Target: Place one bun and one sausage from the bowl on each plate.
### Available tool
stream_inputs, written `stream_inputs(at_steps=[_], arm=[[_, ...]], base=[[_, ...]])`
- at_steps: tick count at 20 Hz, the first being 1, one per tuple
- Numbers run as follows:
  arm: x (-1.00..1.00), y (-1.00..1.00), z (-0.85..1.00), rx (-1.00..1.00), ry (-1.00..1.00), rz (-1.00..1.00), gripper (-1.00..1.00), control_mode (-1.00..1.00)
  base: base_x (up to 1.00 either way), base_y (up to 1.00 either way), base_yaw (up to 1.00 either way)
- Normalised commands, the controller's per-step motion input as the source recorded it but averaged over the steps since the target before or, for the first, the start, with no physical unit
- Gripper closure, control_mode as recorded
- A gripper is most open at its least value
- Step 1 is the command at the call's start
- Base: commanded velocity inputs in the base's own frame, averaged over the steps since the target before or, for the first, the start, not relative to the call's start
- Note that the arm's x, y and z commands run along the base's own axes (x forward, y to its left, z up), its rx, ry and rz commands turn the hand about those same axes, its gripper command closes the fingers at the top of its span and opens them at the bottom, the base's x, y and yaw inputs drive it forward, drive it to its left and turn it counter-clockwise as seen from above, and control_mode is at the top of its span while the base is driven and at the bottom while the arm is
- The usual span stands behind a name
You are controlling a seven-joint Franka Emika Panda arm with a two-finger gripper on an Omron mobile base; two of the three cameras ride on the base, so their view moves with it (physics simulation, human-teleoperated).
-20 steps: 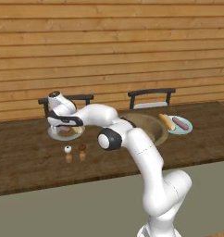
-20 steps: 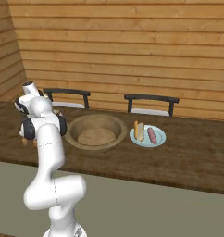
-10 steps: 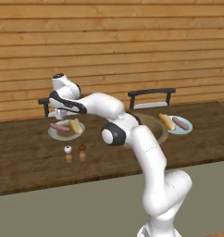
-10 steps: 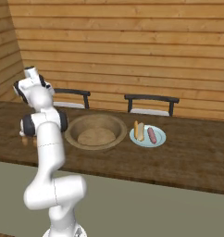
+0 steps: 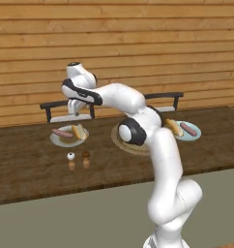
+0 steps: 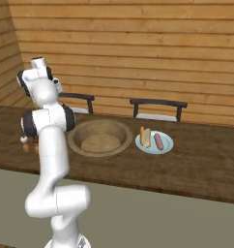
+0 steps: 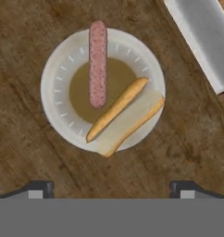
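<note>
My gripper (image 7: 111, 190) is open and empty, hanging straight above the left pale plate (image 7: 56, 115). On that plate lie a pink sausage (image 7: 98, 62) and a long tan bun (image 7: 125, 115), side by side. From the left base the same plate (image 5: 57, 140) sits under my raised hand, with sausage (image 5: 62, 132) and bun (image 5: 79, 131) on it. The tan wooden bowl (image 6: 100, 138) is mid-table, partly behind my arm in the left base view. The right plate (image 6: 166, 147) holds a bun (image 6: 146, 137) and a sausage (image 6: 158, 141).
Two small shakers, one white (image 5: 70, 156) and one brown (image 5: 86, 154), stand in front of the left plate. Two dark chairs (image 6: 158, 107) sit behind the wooden table, against the plank wall. A grey chair seat (image 7: 202, 41) crosses the hand view's corner.
My hand has risen from low over the left plate to well above it. The bun that it covered now lies in the open beside the sausage.
</note>
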Motion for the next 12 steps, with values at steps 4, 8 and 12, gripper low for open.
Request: stream_inputs(at_steps=[4, 8, 12], arm=[[-0.51, -0.80, 0.00, 0.16, -0.03, 0.00, -1.00, -1.00], [-0.53, -0.56, 0.18, 0.16, -0.11, 0.01, -1.00, -1.00], [-0.61, -0.60, 0.60, 0.01, -0.07, 0.00, -1.00, -1.00]], base=[[0.00, 0.00, 0.00], [0.00, 0.00, 0.00], [0.00, 0.00, 0.00]])
